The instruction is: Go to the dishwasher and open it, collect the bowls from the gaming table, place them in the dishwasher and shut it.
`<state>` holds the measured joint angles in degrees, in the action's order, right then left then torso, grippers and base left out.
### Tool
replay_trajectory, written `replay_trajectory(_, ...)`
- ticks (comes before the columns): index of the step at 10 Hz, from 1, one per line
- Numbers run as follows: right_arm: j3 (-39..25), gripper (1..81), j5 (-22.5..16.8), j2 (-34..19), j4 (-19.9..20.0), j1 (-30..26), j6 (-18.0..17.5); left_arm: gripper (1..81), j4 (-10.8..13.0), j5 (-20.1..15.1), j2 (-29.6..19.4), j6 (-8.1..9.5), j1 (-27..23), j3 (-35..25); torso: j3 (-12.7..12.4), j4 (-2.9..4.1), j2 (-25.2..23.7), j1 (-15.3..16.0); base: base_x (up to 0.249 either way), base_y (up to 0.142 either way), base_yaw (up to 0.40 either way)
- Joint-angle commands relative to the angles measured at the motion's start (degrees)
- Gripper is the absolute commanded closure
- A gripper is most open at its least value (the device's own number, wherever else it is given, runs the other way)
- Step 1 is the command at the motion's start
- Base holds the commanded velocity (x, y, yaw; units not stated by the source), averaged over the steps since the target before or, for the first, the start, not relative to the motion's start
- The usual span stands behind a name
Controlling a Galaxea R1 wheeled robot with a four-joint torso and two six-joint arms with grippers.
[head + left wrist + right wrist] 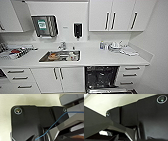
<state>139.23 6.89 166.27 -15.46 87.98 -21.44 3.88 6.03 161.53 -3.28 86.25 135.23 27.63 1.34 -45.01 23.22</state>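
The dishwasher (100,76) stands open under the white counter (105,59), right of the middle in the head view. Its dark interior with racks shows, and its door (107,90) is folded down at the lower edge of the picture. The bowls and the gaming table are out of view. In the left wrist view my own dark plate (27,122) and a thin blue cable (58,119) lie before a pale surface. The right wrist view gives the same dark plate (144,119). Neither view lets me read the state of a gripper.
A steel sink (43,59) with dishes in it and a tap (63,45) sit left of the dishwasher. A drying rack (17,52) is at far left, a bottle (101,45) and white dishes (127,51) at right. Cupboard doors are directly left of the dishwasher, drawers right of it; a wall closes the right side.
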Motion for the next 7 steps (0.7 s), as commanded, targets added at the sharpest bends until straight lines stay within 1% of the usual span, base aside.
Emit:
replay_trajectory(1, -0.2, 1.0, -2.4, 0.05, -0.8, -2.14, 0.09, 1.0, 0.78, -2.87, 0.12, -0.59, -2.35, 1.7, 0.0, 0.0, 5.6, -3.63, 0.0, 0.0, 0.0)
replay_trajectory(2, -0.2, 1.0, -2.41, 0.06, -0.98, -2.15, 0.09, 1.0, 0.78, -2.87, 0.29, -0.59, -2.35, 1.97, 0.0, 0.0, 7.56, -4.9, 0.0, 0.0, 0.0)
replay_trajectory(3, -0.2, 1.0, -2.41, 0.06, -0.98, -2.32, 0.09, 1.0, 0.78, -2.87, 0.29, -0.59, -2.35, 1.97, -3.53, 0.0, 9.56, -6.18, 0.0, 0.0, 0.0)
replay_trajectory(5, -0.37, 1.0, -2.49, 0.06, -1.07, -2.32, 0.09, 1.0, 0.78, -2.87, 0.38, -0.59, -2.35, 1.97, -4.91, 0.0, 12.86, -8.3, 0.0, 0.0, 0.0)
replay_trajectory(7, -0.37, 1.0, -2.49, 0.06, -1.15, -2.24, 0.09, 1.0, 0.78, -2.87, 0.38, -0.68, -2.35, 1.97, -7.2, 0.0, 16.13, -10.42, 0.0, 0.0, 0.0)
